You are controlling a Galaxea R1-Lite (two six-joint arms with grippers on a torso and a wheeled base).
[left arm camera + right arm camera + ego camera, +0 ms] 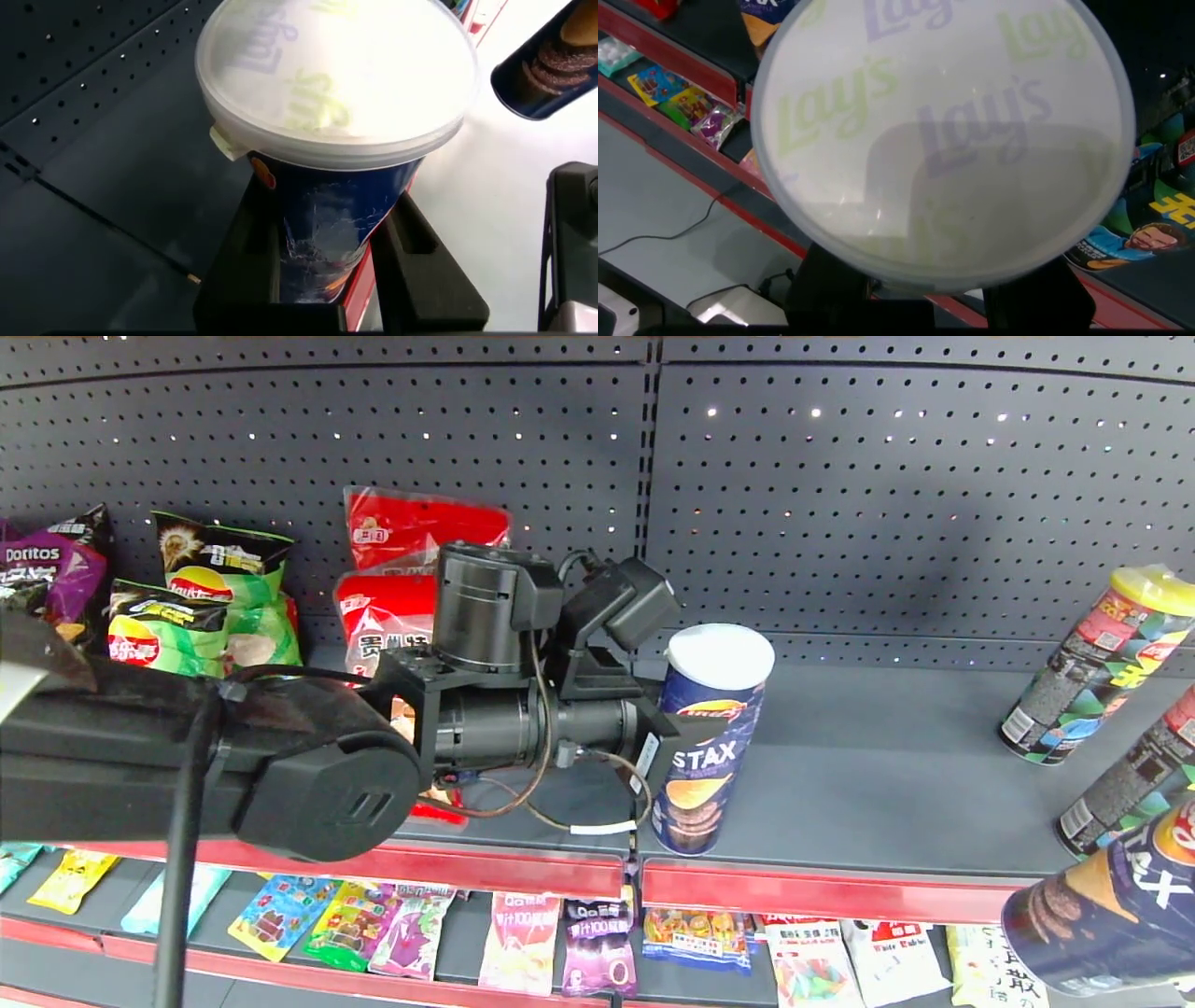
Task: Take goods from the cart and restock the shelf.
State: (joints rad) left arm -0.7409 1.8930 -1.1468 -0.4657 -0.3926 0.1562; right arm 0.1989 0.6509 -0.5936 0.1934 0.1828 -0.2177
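Head view: my left pincer (334,271) is clamped on the blue can (714,737), which stands upright on the shelf (887,784) near its red front edge. My right pincer (934,308) grips a second can (1111,905), tilted, in front of the shelf, far right.

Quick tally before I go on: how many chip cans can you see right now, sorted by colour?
Blue cans: 2, the upright blue can and the tilted blue can.
Black-and-green cans: 2, the far black-and-green can and the near black-and-green can.
Total: 4.
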